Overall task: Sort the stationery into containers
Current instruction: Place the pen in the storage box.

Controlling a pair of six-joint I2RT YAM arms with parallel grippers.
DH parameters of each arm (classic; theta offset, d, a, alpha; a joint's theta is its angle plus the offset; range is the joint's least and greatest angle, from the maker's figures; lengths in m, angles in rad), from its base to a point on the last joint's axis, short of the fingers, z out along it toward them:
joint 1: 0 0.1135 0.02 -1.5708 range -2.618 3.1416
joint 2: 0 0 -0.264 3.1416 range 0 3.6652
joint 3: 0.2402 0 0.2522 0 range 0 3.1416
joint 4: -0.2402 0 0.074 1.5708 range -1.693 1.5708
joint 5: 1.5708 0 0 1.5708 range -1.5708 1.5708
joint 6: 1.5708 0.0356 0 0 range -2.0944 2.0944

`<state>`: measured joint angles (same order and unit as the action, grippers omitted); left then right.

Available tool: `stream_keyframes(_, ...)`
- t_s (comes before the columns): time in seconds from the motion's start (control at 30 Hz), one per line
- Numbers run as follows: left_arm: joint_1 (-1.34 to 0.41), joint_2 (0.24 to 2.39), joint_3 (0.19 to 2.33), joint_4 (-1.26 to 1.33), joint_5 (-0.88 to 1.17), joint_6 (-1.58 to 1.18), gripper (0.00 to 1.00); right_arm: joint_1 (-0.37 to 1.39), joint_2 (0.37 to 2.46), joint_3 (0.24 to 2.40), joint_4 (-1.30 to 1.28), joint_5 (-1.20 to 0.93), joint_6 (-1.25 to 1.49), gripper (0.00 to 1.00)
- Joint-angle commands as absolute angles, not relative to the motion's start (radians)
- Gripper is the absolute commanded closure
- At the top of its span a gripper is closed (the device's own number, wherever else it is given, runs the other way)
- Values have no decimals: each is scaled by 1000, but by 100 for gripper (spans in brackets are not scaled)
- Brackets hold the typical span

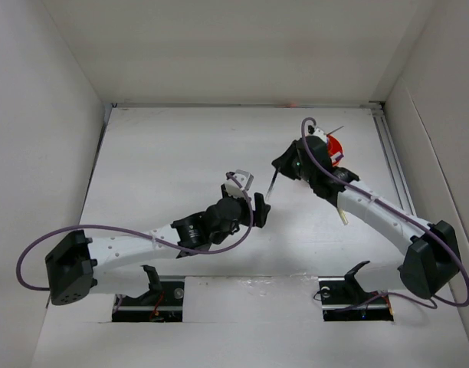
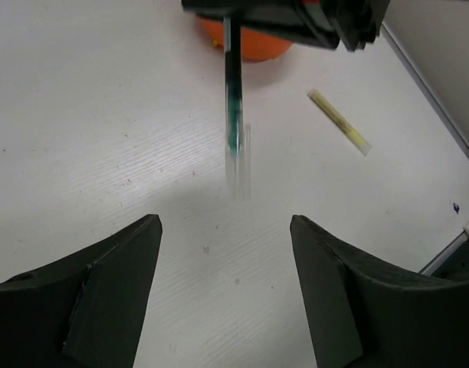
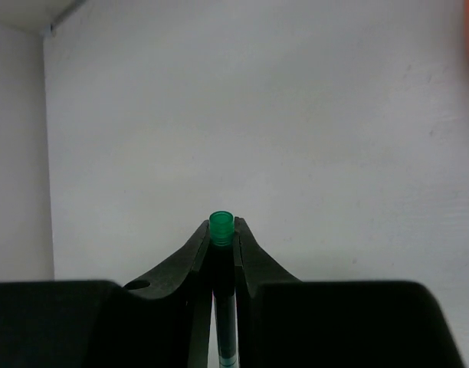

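Note:
My right gripper (image 1: 283,165) is shut on a green-capped pen (image 1: 272,185) that hangs from it above the table. In the right wrist view the fingers (image 3: 246,249) pinch the pen (image 3: 221,228) just below its cap. The left wrist view shows the same pen (image 2: 233,100) dangling in front of the round orange holder (image 2: 250,42). My left gripper (image 1: 254,198) is open and empty (image 2: 225,230), low over the table and facing the pen. The orange holder (image 1: 336,146) is mostly hidden behind my right arm. A yellow marker (image 2: 339,121) lies on the table right of the pen; it also shows in the top view (image 1: 344,217).
White walls enclose the table on the left, back and right. A rail (image 1: 391,161) runs along the right edge. The right arm (image 1: 372,207) crosses over the area in front of the holder.

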<state>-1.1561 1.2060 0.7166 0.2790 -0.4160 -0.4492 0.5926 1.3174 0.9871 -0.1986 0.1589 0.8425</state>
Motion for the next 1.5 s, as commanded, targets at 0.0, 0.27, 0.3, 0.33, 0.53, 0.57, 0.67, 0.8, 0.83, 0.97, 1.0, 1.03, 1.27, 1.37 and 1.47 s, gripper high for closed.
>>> stream_keyframes(0.0,-1149,1112,666,349,-451,-442,34,535,1347,1091,-176,294,833,100)
stream_keyframes(0.27,-1149,989,583,388,-486,-451,25,433,1463,1206,-192,896,861,100)
stream_keyframes(0.3,-1149,989,583,388,-486,-451,25,408,1480,1235,-180,932,861,100)
stream_keyframes(0.33,-1149,989,583,388,-477,-451,25,408,1520,1249,-179,966,861,100)
stream_keyframes(0.53,-1149,1028,603,397,-448,-451,25,371,1627,1374,-241,1101,884,100)
stream_keyframes(0.57,-1149,1028,603,397,-448,-451,25,371,1643,1384,-241,1101,871,100)
stream_keyframes(0.67,-1149,1039,613,397,-448,-451,25,371,1670,1403,-241,1140,850,100)
stream_keyframes(0.8,-1149,1039,614,388,-448,-451,25,371,1712,1443,-278,1201,850,100)
stream_keyframes(0.83,-1149,1039,614,388,-448,-451,25,371,1712,1443,-278,1201,850,100)
stream_keyframes(0.97,-1149,1029,614,388,-439,-451,25,371,1746,1453,-296,1248,841,100)
stream_keyframes(1.0,-1149,1029,614,388,-439,-451,25,371,1746,1453,-305,1258,841,100)
stream_keyframes(1.03,-1149,1029,614,388,-439,-451,25,371,1755,1453,-305,1258,854,100)
stream_keyframes(1.27,-1149,1051,614,388,-439,-451,25,380,1787,1473,-347,1282,894,100)
stream_keyframes(1.37,-1149,1051,624,388,-439,-451,25,391,1798,1482,-370,1302,908,100)
stream_keyframes(1.47,-1149,1051,624,388,-439,-451,25,400,1809,1482,-379,1302,917,100)
